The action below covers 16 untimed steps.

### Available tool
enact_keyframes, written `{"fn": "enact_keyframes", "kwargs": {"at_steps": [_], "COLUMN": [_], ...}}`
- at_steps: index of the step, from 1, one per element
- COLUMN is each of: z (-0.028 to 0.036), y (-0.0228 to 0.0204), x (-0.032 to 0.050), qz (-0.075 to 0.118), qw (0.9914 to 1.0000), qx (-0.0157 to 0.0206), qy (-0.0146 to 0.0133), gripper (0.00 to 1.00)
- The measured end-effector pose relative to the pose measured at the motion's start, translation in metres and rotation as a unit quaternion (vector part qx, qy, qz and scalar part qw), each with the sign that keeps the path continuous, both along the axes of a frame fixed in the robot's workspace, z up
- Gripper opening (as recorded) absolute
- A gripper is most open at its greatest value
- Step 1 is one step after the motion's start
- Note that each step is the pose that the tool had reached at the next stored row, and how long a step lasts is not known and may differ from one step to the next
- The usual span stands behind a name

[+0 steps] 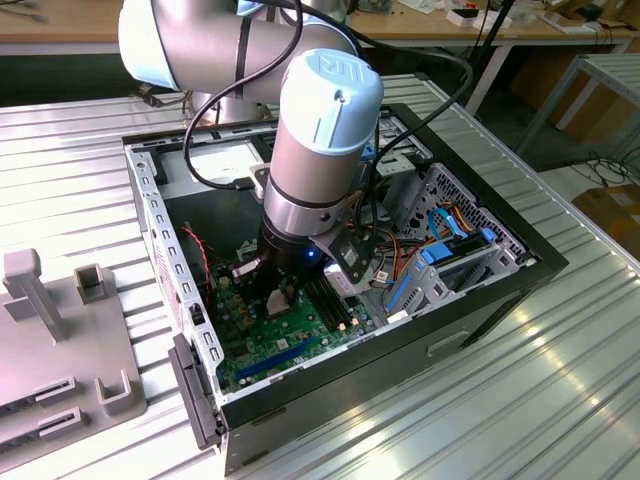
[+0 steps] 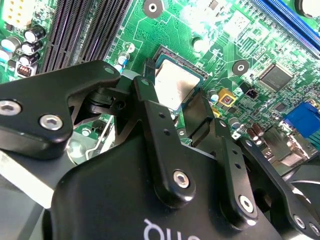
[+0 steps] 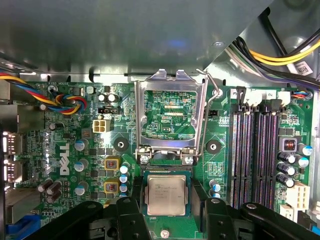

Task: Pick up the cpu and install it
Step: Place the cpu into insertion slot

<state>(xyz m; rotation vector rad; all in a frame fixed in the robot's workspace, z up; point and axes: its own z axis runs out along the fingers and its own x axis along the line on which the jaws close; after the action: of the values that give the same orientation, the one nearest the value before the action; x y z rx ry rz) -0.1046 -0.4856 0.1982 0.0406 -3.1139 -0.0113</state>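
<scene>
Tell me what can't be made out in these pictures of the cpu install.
1. Second wrist view: the gripper covers part of the cpu.
2. Exterior view: the arm blocks the middle of the green board.
3. First wrist view: whether the cpu is fully seated cannot be judged from above.

We note ribbed metal table [image 1: 540, 400], silver slats running across. Open black computer case [image 1: 330, 395] sits directly on it, near middle. Grey moulded fixture plate [image 1: 60, 350] lies at exterior view's left, apart from case.

One cpu [image 3: 166, 195], one motherboard [image 3: 222, 127], one computer case [image 1: 400, 365]
</scene>
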Motion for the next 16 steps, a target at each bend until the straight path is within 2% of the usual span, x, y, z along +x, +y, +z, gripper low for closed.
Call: {"fn": "enact_keyframes", "kwargs": {"at_steps": [16], "z": [-0.0002], "y": [0.0000], "x": [0.0000], "qz": [-0.001], "qw": [1.00000], "qx": [0.0000], "qy": [0.0000], "gripper": [0.47]}}
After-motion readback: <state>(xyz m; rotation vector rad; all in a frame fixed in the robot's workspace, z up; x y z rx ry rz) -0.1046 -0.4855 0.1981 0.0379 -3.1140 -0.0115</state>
